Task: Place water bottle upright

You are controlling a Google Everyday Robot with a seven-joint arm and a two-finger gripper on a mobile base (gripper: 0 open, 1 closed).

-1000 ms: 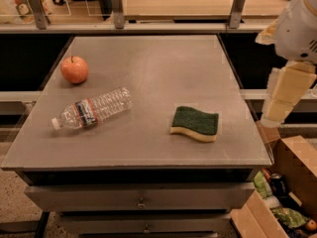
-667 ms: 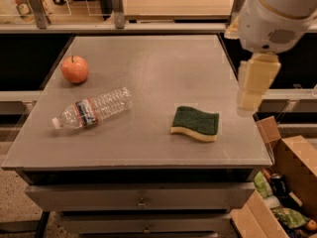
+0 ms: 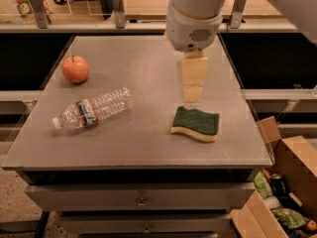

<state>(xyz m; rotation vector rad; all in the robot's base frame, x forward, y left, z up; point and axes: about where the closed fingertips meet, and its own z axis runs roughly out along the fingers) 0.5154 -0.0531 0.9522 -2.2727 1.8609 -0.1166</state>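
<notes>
The water bottle (image 3: 94,108) lies on its side on the left part of the grey table (image 3: 143,148). It is clear and ribbed, with a red, white and blue label band, and its white cap points to the lower left. My gripper (image 3: 191,97) hangs from the white arm at the top centre. It is above the table, right of the bottle and just behind a green sponge. It holds nothing that I can see.
A red apple (image 3: 75,68) sits behind the bottle at the table's left. A green and yellow sponge (image 3: 195,123) lies right of centre. An open cardboard box (image 3: 292,182) with cans and wrappers stands on the floor at the lower right. A railing runs behind the table.
The arm has swung left from beyond the table's right edge to over the table's middle, above the sponge. The bottle, apple and sponge have not moved.
</notes>
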